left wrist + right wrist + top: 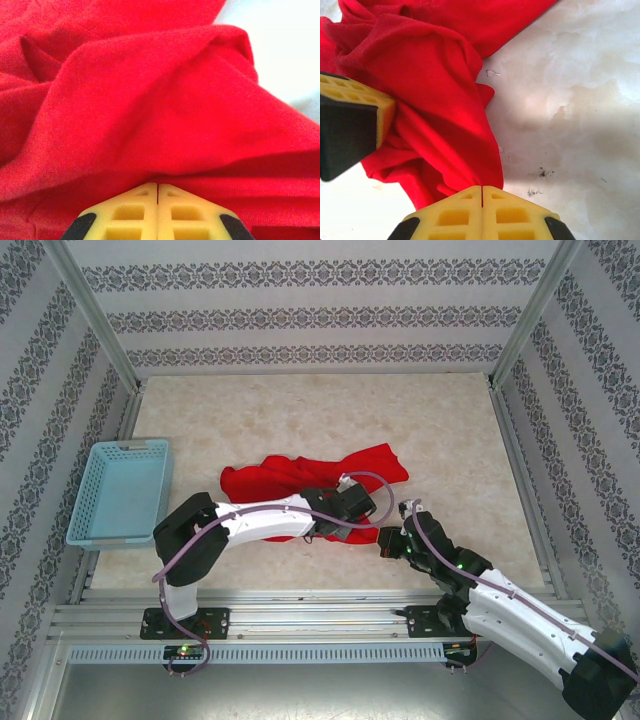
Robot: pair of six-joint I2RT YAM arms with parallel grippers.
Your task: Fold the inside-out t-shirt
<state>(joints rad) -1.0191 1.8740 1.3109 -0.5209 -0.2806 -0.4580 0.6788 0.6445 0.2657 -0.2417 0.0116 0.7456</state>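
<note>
Nearest me, my right gripper [482, 189] is pinched closed on the t-shirt [270, 478] at its near edge, the end away from the blue basket [130, 447]. My left gripper [157, 185], on the basket side, is clamped on a fold. The t-shirt lies bunched beside the basket.

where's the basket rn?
Top view: basket sits at the table's left edge, left of the red shirt, not touching it.

Red t-shirt [285, 478]: one. Light blue mesh basket [128, 447]: one. Robot arms: two, left arm [262, 520] and right arm [520, 618]. Surface [300, 410]: one.
</note>
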